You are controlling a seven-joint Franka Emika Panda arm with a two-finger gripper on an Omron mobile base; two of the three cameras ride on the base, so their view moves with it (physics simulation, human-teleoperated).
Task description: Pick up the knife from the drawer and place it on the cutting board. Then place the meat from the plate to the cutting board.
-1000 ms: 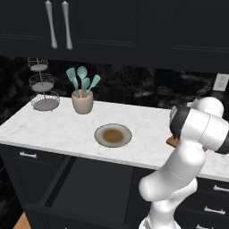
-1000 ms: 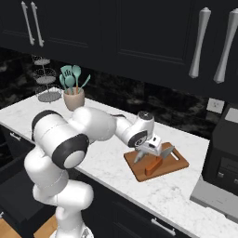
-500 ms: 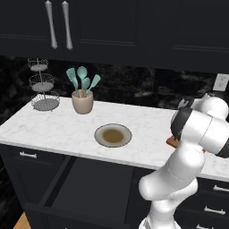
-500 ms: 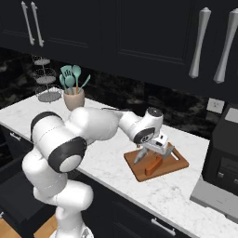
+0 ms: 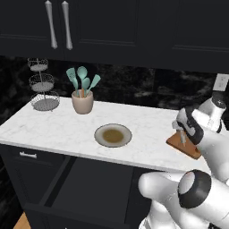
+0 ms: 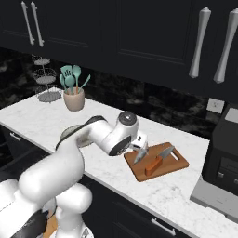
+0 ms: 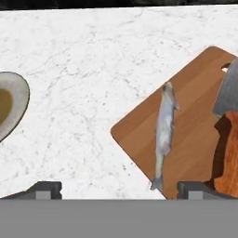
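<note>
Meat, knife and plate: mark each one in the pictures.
meat (image 7: 165,132), hand view, middle of its pale body.
knife (image 6: 154,165), right base view, orange-brown handle.
plate (image 5: 101,133), left base view, pale left rim.

The tabletop is showing white marble with faint grey veining. Between the jaws, the cutting board is glowing reddish-brown with fine wood grain. The meat on it is looking pale silvery-grey, mottled. Beside it, the knife is showing a grey blade and orange-brown handle. The plate is looking beige-rimmed with a brownish centre.
</note>
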